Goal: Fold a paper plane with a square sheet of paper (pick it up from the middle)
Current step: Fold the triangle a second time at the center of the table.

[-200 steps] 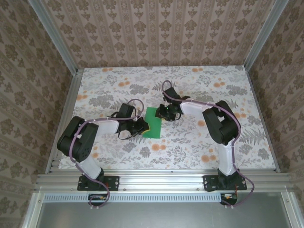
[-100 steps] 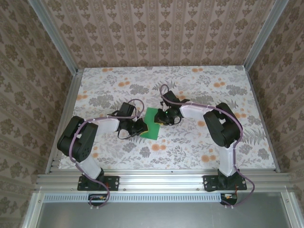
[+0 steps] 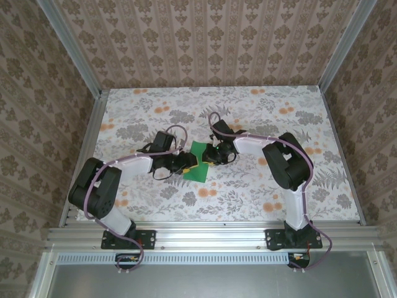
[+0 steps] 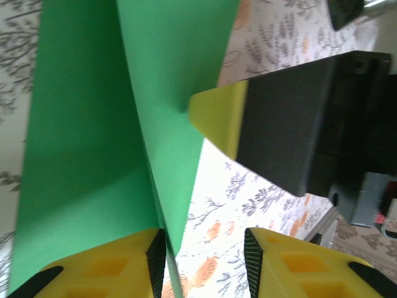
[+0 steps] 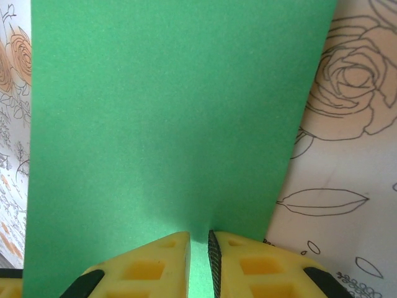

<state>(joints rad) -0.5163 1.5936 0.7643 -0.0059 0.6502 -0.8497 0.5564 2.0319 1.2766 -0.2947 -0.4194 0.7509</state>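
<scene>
sheet [image 3: 197, 167] lies mid-tabletop [image 3: 260, 186], one flap raised between my tools. left tool [image 4: 201, 264] has just let go and now stands spread. right tool [image 5: 198, 248] has closed, pinching the sheet's right side. i judge the hold has passed over, with the fold unfinished.
</scene>
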